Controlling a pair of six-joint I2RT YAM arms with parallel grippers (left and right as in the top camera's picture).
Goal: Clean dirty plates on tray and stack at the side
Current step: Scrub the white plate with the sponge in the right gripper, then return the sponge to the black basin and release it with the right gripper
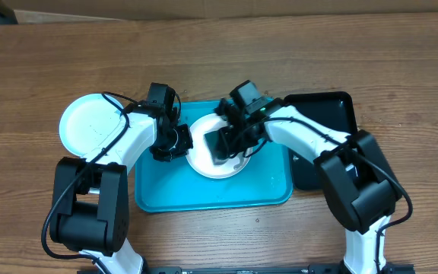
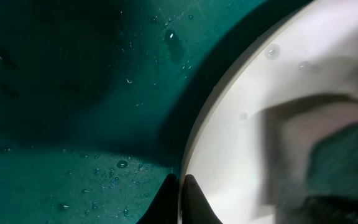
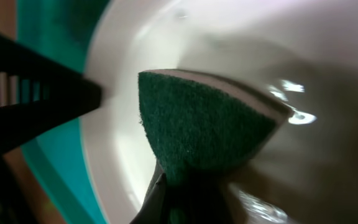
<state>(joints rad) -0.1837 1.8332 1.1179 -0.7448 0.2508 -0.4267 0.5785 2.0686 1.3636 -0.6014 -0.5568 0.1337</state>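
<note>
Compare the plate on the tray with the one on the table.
The tray plate sits in the turquoise tray; the table plate sits on the wooden table. The left fingers pinch the tray plate's rim while a sponge presses it; no fingers reach the table plate. Both are round and pale.

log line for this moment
left gripper: shut on white plate rim | right gripper: shut on sponge, against plate | plate: on tray

No readable text, labels, brands or numbers anywhere: white round plastic plate point(image 1: 204, 164), turquoise rectangular plastic tray point(image 1: 204, 199), dark green sponge point(image 3: 197, 130) and glossy black tray point(image 1: 331, 109) all unmarked
</note>
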